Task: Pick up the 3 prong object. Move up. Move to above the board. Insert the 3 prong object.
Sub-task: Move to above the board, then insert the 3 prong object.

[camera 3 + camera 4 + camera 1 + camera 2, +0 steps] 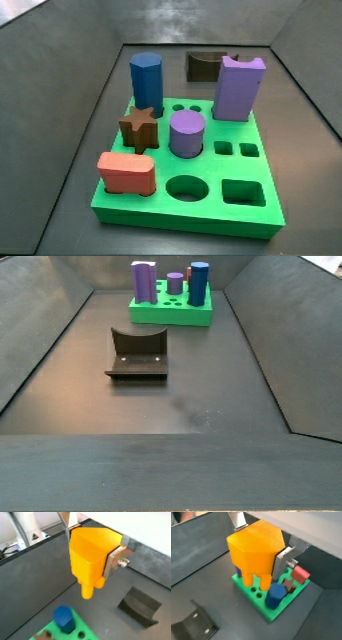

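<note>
My gripper [90,549] is shut on the 3 prong object [87,554], a tall orange-yellow block, and it shows in both wrist views [254,554]. A silver finger [284,562] presses its side. Its prongs [248,579] point down and hang in the air over the small holes at one end of the green board [271,609], without touching it. The board also shows in both side views [187,215] [167,318]. Neither the gripper nor the orange block appears in the side views.
On the board stand a blue hexagonal prism [146,80], a purple cylinder [187,133], a tall purple block [241,88], a brown star [138,127] and a red block [127,172]. The fixture [136,353] stands on the dark floor apart from the board. Grey walls enclose the bin.
</note>
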Controlling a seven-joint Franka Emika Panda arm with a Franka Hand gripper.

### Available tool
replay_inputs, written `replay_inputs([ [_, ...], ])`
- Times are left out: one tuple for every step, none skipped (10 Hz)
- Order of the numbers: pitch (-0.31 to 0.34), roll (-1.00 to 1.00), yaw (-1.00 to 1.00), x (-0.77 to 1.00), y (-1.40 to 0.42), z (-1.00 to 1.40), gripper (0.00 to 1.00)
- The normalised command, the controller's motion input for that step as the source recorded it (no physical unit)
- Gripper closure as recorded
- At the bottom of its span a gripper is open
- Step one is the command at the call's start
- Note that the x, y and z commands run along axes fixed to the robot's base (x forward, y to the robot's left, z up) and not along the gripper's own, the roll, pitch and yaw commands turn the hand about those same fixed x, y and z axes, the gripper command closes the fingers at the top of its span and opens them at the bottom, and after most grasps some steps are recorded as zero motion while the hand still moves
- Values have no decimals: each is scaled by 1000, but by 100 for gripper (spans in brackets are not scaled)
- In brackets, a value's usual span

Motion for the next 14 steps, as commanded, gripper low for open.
replay_inputs([
  [112, 2, 8, 99, -1000, 101, 100],
  [124, 20, 12, 114, -853, 92, 100],
  [128, 18, 9, 105, -486, 63, 100],
  [110, 22, 1, 80, -259, 41, 100],
  [100, 25, 10, 65, -187, 37, 100],
  [-143, 0, 0, 0, -11, -617, 100],
  [-116, 0, 0, 17, -3, -597, 100],
  [-3, 79, -120, 320, 0, -554, 100],
  [0, 14, -217, 649, 0, -429, 100],
  [39, -9, -269, 791, -23, 0, 100],
  [4, -81, -329, 806, -23, 0, 100],
  [0, -13, -323, 757, 0, -191, 100],
  [-83, 0, -377, 460, 0, -563, 100],
  [-146, 0, -843, 134, 0, -517, 100],
])
